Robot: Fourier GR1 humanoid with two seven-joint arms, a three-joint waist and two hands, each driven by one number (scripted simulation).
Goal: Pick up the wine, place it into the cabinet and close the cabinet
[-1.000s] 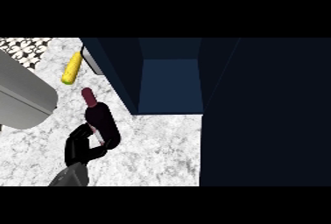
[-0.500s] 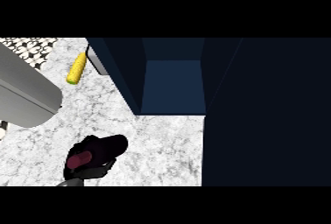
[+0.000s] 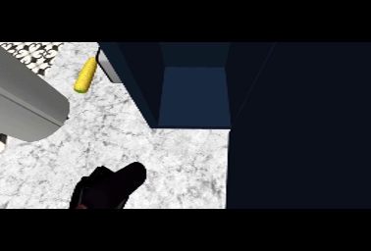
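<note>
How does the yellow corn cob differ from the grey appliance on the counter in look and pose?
The corn cob is small, slim and bright yellow; the grey appliance is bulky, dull grey and round-cornered. The corn cob shows whole, lying slantwise close beside the open cabinet; the grey appliance runs off the view's left edge, farther from the cabinet. Both sit on the marble counter.

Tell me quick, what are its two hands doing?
Left hand: fingers curled, seemingly round the wine bottle.
Right hand: not in view.

view: single, head
faces: steeply down at counter [image 3: 145, 142]
range: close
frames: open cabinet [image 3: 194, 93] top centre, one hand [image 3: 109, 186] at lower edge
</note>
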